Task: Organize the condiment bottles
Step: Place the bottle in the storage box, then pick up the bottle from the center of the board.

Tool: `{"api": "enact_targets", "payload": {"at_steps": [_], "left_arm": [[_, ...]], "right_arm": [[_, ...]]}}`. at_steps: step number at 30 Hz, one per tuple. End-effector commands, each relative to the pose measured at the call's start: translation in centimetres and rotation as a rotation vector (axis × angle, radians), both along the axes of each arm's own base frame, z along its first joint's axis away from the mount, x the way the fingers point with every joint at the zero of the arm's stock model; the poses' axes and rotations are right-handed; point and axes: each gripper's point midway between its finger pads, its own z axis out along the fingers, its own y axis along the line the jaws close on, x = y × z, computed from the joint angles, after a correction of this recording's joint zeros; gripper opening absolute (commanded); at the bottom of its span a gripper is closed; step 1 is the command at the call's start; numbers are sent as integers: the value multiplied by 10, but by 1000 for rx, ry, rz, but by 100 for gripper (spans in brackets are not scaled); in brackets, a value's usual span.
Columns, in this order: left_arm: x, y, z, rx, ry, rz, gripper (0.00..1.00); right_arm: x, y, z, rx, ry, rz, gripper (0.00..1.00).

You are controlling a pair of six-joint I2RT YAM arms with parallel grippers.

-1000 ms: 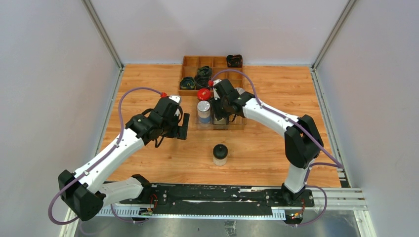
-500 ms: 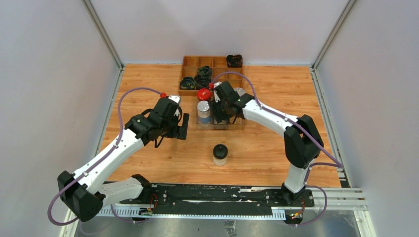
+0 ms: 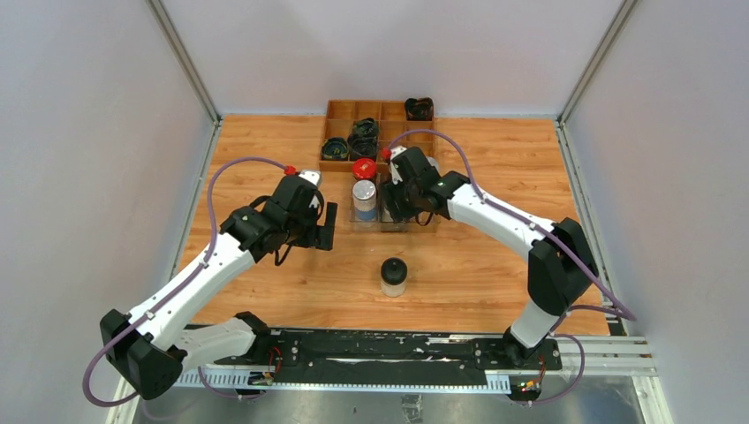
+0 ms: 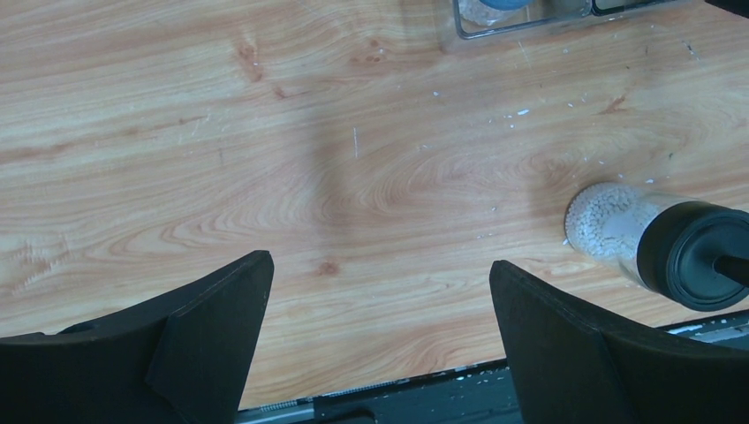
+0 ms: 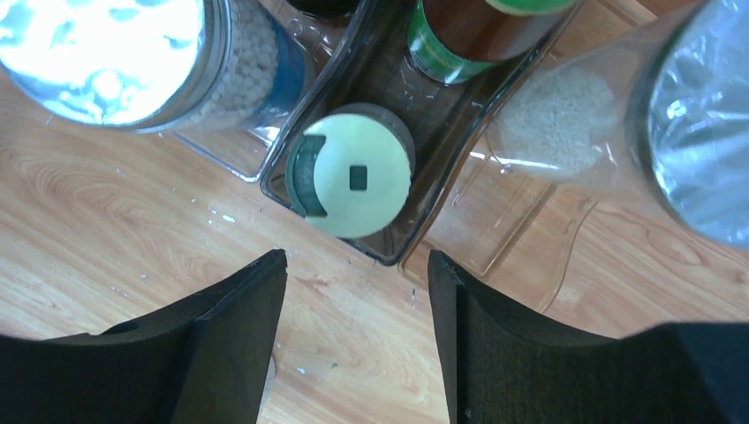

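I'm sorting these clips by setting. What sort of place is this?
Probably a robotics lab test cell, not a kitchen: plain grey panel walls enclose a wood-grain tabletop, two white-and-black robot arms stand on a black rail at its near edge, and a clear plastic tray holds condiment jars.

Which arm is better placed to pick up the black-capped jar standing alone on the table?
Probably left: the left gripper is open, empty, with the jar in its camera view; the right gripper hangs over the tray.

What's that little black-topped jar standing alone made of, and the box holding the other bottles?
The jar looks like clear glass or plastic: white beads show through. Its cap seems matte black plastic. The tray looks like glossy clear plastic, see-through with bright edges.
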Motion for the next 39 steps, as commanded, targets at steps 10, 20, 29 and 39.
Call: {"api": "enact_targets", "payload": {"at_steps": [10,20,29,39], "left_arm": [[-5,0,0,-38,-1,16,100],[-8,3,-4,-42,1,24,100],[-8,2,-2,-47,-2,27,100],[-8,1,-5,-46,11,27,100]], "right_arm": [[-56,-35,-9,-25,38,-33,65],[-105,-71,-11,-17,37,-73,65],[-151,-92,-27,-39,62,-80,65],[-196,-89,-42,-74,64,-32,67]]}}
